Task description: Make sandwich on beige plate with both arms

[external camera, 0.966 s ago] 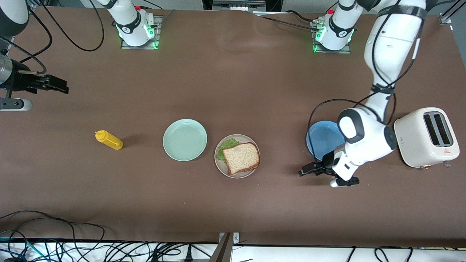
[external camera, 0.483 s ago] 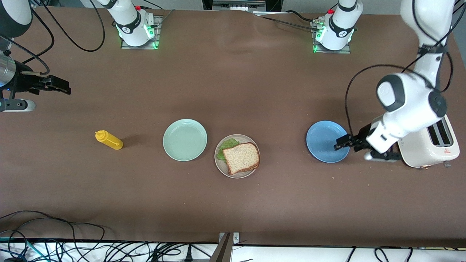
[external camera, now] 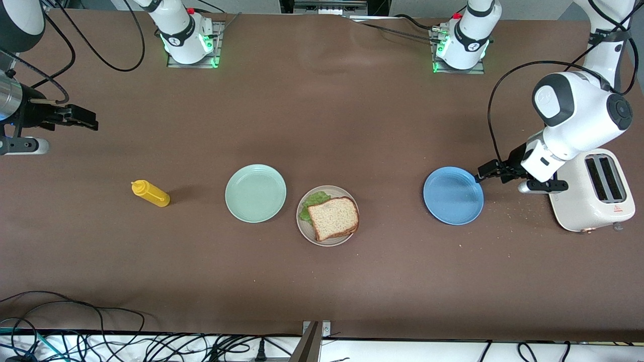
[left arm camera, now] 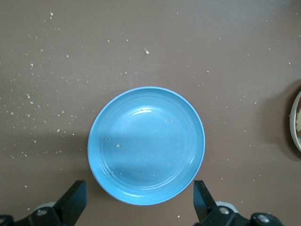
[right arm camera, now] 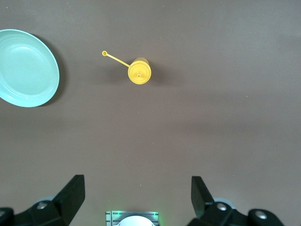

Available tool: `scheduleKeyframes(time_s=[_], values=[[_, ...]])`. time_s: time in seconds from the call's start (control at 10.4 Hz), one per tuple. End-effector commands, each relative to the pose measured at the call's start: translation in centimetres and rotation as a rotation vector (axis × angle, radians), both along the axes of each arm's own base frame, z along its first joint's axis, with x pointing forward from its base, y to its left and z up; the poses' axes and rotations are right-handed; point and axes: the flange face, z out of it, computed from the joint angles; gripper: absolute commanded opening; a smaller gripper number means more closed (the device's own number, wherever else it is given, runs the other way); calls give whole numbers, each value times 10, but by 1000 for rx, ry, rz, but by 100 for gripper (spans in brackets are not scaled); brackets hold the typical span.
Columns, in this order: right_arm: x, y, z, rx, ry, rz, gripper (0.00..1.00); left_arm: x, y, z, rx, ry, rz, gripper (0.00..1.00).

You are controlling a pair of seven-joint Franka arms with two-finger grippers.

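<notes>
The sandwich (external camera: 333, 217) lies on the beige plate (external camera: 307, 231) at the table's middle: a brown speckled bread slice on top with green lettuce (external camera: 313, 200) sticking out beneath it; the lower slice is hidden. My left gripper (external camera: 482, 173) is open and empty, in the air over the table between the blue plate (external camera: 453, 195) and the toaster (external camera: 593, 190). Its wrist view shows the blue plate (left arm camera: 146, 145) between the open fingers. My right gripper (external camera: 90, 119) is open and empty, held high at the right arm's end of the table, waiting.
A mint-green plate (external camera: 255, 193) sits beside the beige plate, toward the right arm's end. A yellow squeeze bottle (external camera: 150, 193) stands farther toward that end and also shows in the right wrist view (right arm camera: 139, 73). Crumbs dot the table around the blue plate.
My left arm has risen and pulled back from the blue plate's edge toward the toaster, passing over the blue plate. The right gripper has barely moved.
</notes>
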Motion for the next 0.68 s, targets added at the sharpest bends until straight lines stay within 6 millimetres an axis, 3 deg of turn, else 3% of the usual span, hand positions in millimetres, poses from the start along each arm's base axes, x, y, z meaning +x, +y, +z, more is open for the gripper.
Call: scheduleKeyframes(time_s=[0.0,0.19,0.58], values=[[-1,0,1,0,3,-10,100,-19,7,-4,25,19,-2,100],[-2,0,1,0,5,-10,100,-16,13,14,280,-4,-235,100],[-2,0,0,1,7,-11,100,-21,8,51,343,53,-322,100]])
